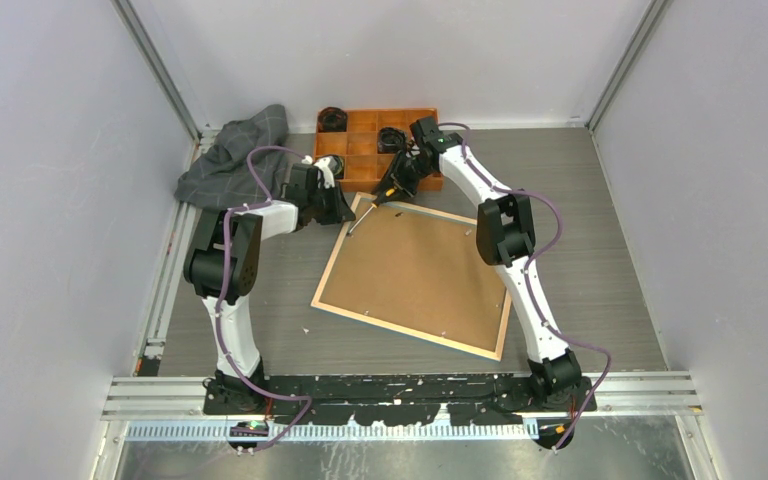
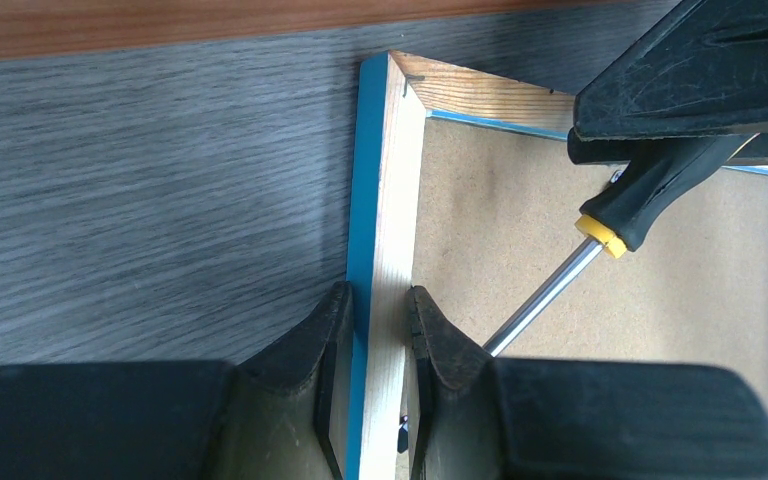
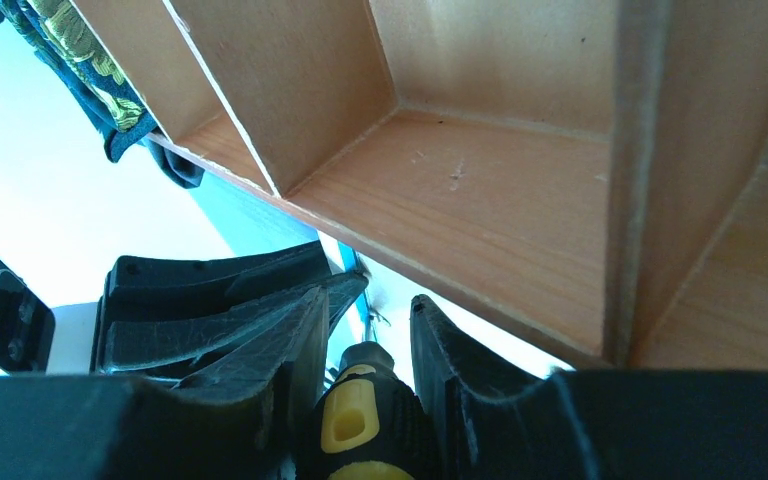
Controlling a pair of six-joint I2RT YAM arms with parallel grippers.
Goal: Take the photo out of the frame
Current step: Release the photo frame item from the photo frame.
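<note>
Two grippers are crowding the far left corner of the frame (image 2: 400, 180), which is lying face down on the table (image 1: 580, 260), backing board (image 1: 420, 270) up: the left gripper (image 2: 378, 300) is pinching its wooden rim, while the right gripper (image 3: 370, 300) is clamping a screwdriver (image 2: 622, 212) slanting down over the board.

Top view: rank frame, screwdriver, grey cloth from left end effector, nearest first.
1. frame: left rim clamped in the left end effector.
2. screwdriver: just to its right.
3. grey cloth: far left, by the wall.
</note>
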